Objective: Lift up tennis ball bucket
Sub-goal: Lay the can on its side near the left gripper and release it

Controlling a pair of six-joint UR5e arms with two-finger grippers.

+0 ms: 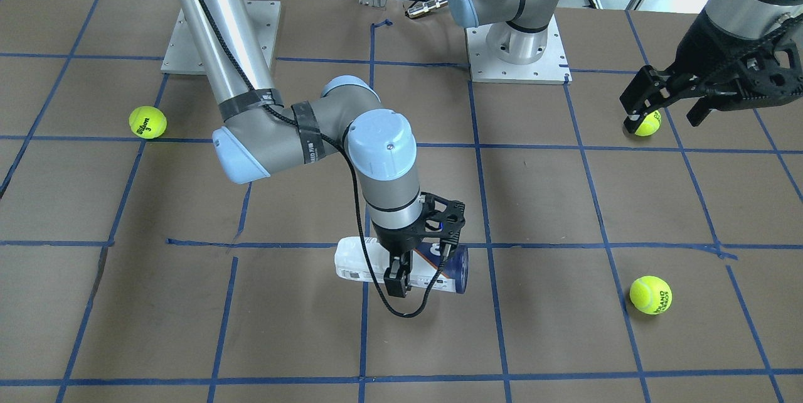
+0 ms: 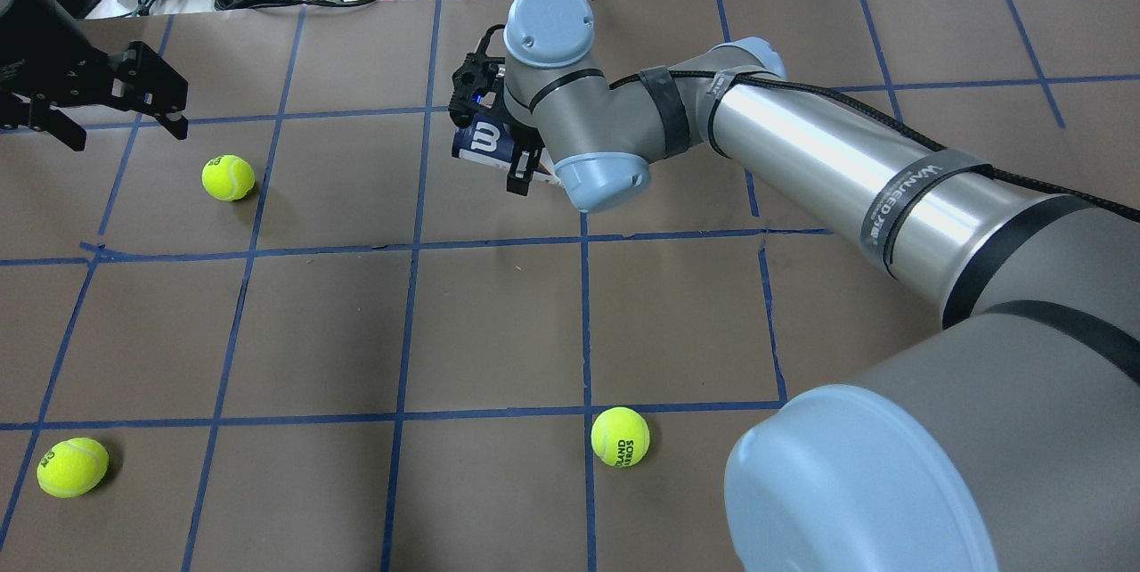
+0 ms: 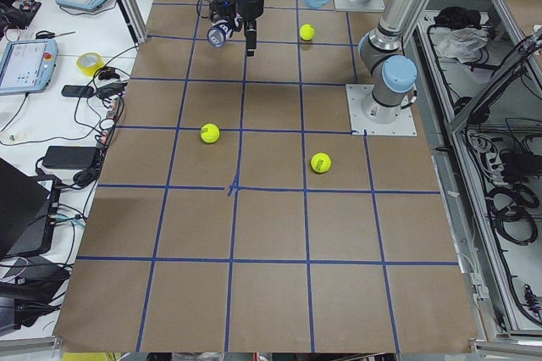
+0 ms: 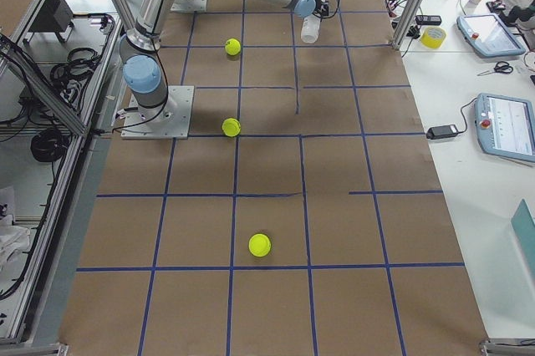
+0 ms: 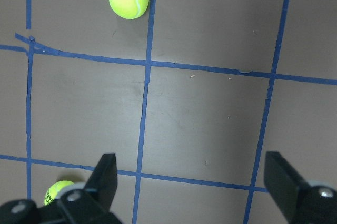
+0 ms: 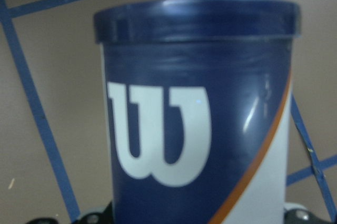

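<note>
Right gripper [image 1: 421,265]: pinching bucket [image 1: 354,262] mid-length, horizontal, near table centre. Left gripper [image 5: 192,182]: spread, empty. Risk: slick tube may swivel or slip under an abrupt lift.

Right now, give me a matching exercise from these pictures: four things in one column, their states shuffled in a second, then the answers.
Things:
1. tennis ball bucket
2. left gripper
3. right gripper
4. tennis ball marked with letters

States:
A. open, holding nothing
B. yellow-green, lying on the table
C. navy and white, held sideways
D. shut on the bucket

Pairs: 1-C, 2-A, 3-D, 4-B.
</note>
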